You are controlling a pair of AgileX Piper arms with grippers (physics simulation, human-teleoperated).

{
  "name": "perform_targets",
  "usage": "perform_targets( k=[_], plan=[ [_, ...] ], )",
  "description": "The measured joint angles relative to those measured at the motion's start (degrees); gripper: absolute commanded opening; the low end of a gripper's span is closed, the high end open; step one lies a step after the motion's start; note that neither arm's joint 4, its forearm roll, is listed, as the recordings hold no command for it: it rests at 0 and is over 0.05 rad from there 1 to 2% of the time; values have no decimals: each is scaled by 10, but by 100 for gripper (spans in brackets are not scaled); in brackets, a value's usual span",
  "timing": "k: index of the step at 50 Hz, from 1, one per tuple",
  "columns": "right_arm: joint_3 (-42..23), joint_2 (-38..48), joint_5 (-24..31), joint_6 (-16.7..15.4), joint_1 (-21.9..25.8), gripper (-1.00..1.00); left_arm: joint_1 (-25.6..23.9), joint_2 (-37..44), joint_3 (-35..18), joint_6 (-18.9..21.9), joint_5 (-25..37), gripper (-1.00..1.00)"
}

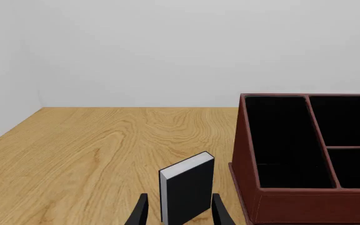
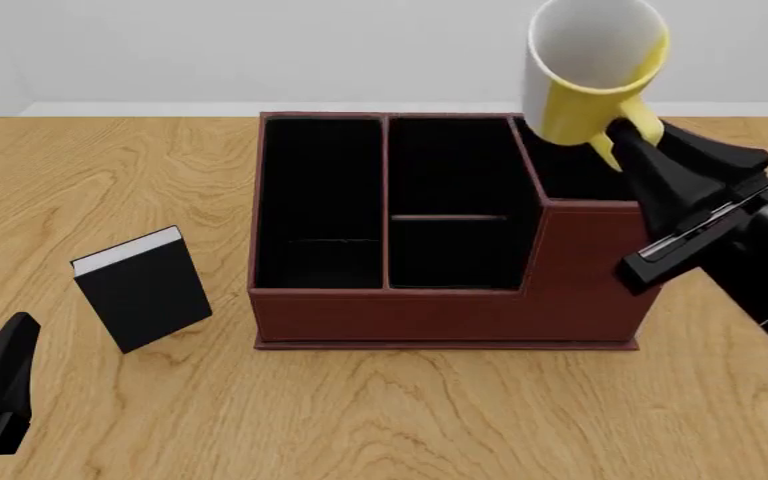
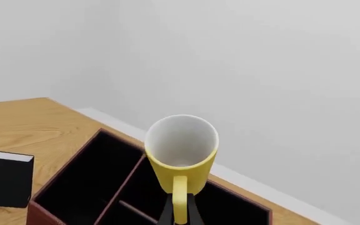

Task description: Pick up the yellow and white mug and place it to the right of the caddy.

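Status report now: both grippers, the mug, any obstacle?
Right gripper shut on mug handle, mug lifted above caddy right rear corner. Left gripper open, book in front of it. Table right of caddy bare.

Front cam sits high on the arms' side, looks forward and down over the caddy (image 2: 444,300), whole box in frame w/ table (image 2: 398,420) around it. Left wrist cam is above caddy height, at the near left, looking forward and down into the caddy's open compartments, far wall behind; close to the black book (image 1: 187,192). Right wrist cam is above the caddy's (image 3: 73,197) right end, looking across it. All 3 views share caddy + book (image 2: 141,290) (image 3: 5,180).
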Motion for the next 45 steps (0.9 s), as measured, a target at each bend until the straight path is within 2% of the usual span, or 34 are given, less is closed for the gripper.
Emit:
perform_targets(
  k=[45],
  plan=[
    [8, -116, 98, 9, -129, -100, 0, 0, 0, 0, 0, 100]
  ],
)
